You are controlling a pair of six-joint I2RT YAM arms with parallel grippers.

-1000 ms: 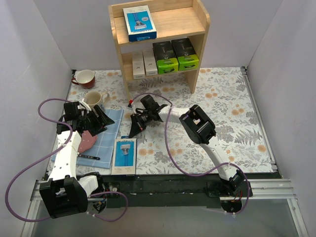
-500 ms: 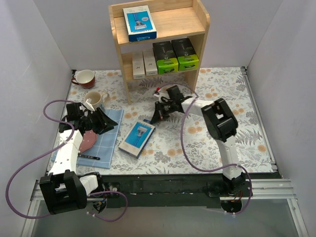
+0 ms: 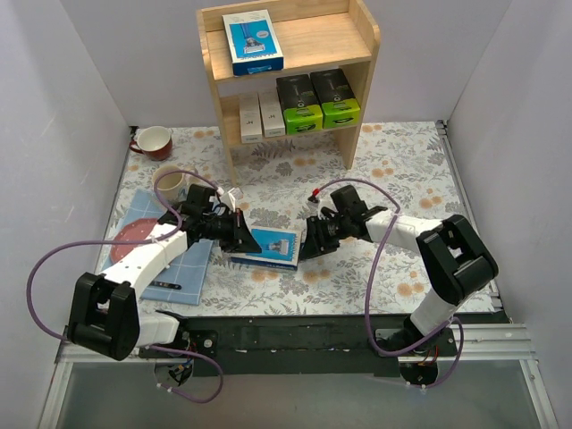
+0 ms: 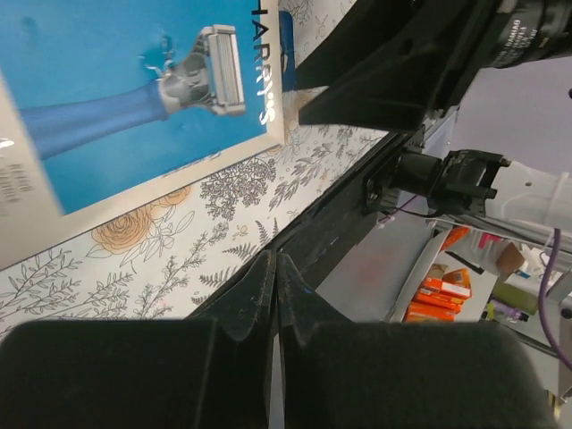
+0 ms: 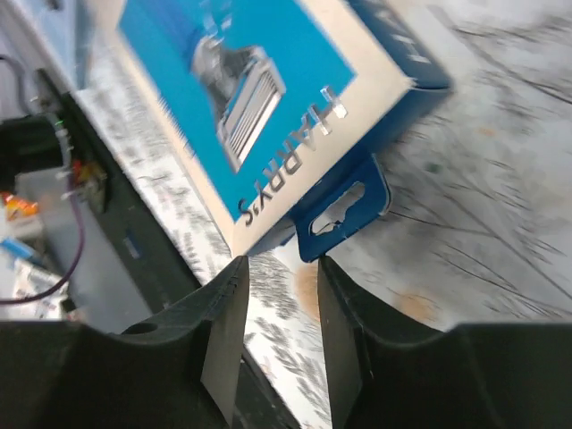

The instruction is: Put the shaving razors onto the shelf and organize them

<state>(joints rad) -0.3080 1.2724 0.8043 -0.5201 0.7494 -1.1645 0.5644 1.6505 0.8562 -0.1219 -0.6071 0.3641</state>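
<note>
Surroundings: plain white walls are seen on three sides, and the table [image 3: 402, 174] is covered with a flat cloth printed with orange flowers and grey ferns.
Shelf: the shelf [image 3: 362, 54] is made of light, smooth wood, with solid side panels and a low rim on top. It is placed at the far edge of the table.
Top tier: one flat blue pack [image 3: 252, 41] with a razor picture is laid near the left end.
Lower tier: two slim white boxes [image 3: 251, 118] are stood upright on the left, and two black boxes [image 3: 298, 105] with lime-green ends are set beside them on the right.
Razor on the table: a second blue pack [image 3: 268, 248] is laid flat on the cloth, between the two grippers. Its glossy face with the razor picture is turned up, and a cut-out hang tab [image 5: 344, 210] is seen at one end.
Left gripper: the left gripper [image 4: 275, 261] is clenched, with nothing between the dark fingers. Its fingertips are over the left part of the pack.
Right gripper: the right gripper [image 5: 281, 261] is released, with a gap between its fingers. The hang tab is seen just ahead of that gap, not grasped.
Around: a red mug [image 3: 154, 141], a beige mug [image 3: 170, 183], a checked blue cloth [image 3: 192, 261], a reddish round disc [image 3: 134, 234] and a dark-handled utensil [image 3: 161, 285] are found on the left side, apart from the pack.
In the way: nothing is seen between the pack and the shelf front except bare cloth and a purple cable [image 3: 286, 174].
</note>
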